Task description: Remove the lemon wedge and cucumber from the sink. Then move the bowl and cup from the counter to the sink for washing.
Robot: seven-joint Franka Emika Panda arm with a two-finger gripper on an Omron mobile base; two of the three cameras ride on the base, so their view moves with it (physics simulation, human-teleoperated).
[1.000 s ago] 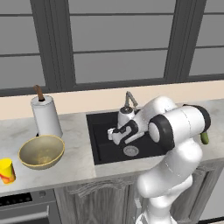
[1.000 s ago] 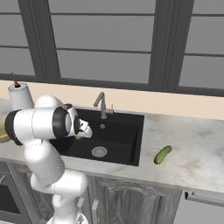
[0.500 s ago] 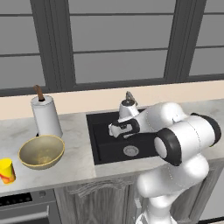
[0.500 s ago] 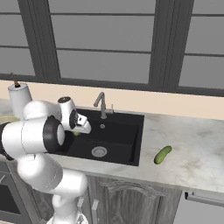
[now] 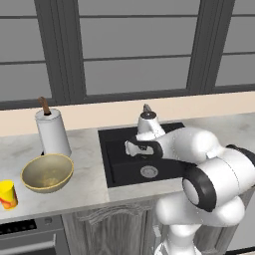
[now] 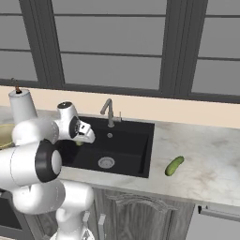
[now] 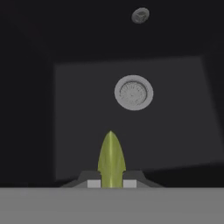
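No legible text, label, brand, number or sign appears in any view. The cup (image 5: pixel 7 194) bears red markings on its side, which form no readable characters.

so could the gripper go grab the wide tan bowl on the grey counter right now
Probably not yet: the gripper is shut on the yellow-green lemon wedge above the black sink. The path to the tan bowl on the grey marbled counter looks free, but the wedge must go first.

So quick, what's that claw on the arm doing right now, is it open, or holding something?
Gripper: closed on the lemon wedge, held above the sink.
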